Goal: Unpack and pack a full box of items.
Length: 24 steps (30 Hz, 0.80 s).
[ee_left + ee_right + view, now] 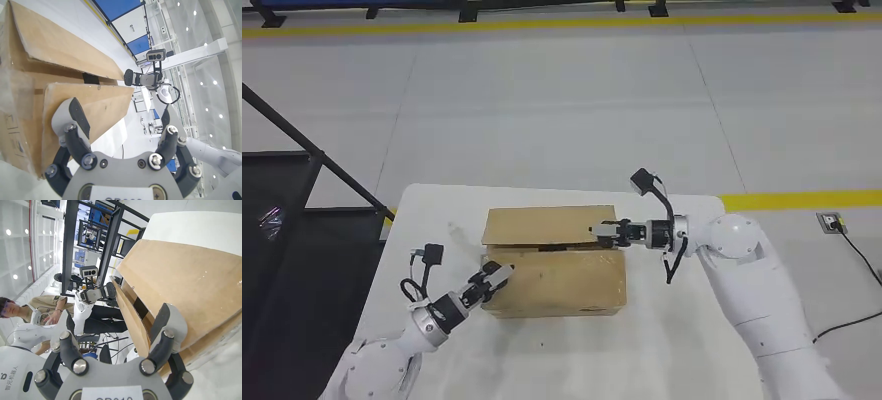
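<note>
A brown cardboard box (554, 282) lies in the middle of the white table (672, 340). Its two long top flaps are partly raised, with a dark gap along the seam (90, 78); the contents are hidden. My left gripper (494, 277) is at the box's left end, open, with one finger (79, 115) against the end of the near flap (90, 106). My right gripper (606, 233) is at the box's right end by the seam, open. One of its fingers (166, 323) rests at the far flap (181, 275). Each wrist view also shows the other gripper at the opposite end.
A black metal frame (302, 150) stands off the table's left side. A yellow line (802, 198) and a socket (832, 222) are on the floor to the right. Bare table lies in front of the box and at its right.
</note>
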Available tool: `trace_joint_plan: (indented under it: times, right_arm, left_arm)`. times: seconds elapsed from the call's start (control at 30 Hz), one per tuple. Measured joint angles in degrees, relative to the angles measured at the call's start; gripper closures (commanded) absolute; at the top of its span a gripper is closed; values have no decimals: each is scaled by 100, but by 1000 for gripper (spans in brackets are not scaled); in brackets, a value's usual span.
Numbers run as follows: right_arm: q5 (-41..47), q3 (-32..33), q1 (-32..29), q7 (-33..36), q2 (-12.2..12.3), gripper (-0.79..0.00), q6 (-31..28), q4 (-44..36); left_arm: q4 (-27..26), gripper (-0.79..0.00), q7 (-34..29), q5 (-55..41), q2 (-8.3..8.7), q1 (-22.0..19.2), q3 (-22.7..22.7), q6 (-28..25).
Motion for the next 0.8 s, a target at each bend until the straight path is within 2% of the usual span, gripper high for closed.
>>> trace_joint_plan:
  times: [0.17, 0.53, 0.67, 0.8]
  right_arm:
    - [230, -22, -6, -164, -1, -785, 64, 108]
    - [382, -175, -156, 31, 38, -785, 82, 31]
    - [370, -214, -207, -111, 47, -785, 150, 111]
    - [472, -263, -200, -280, 35, -785, 66, 348]
  left_arm:
    - [37, -785, 254, 264, -24, -83, 172, 110]
    - [185, -785, 725, 511, -77, -208, 424, 89]
    - [193, -785, 916, 344, -82, -168, 291, 25]
    - [231, -785, 1196, 90, -65, -74, -102, -32]
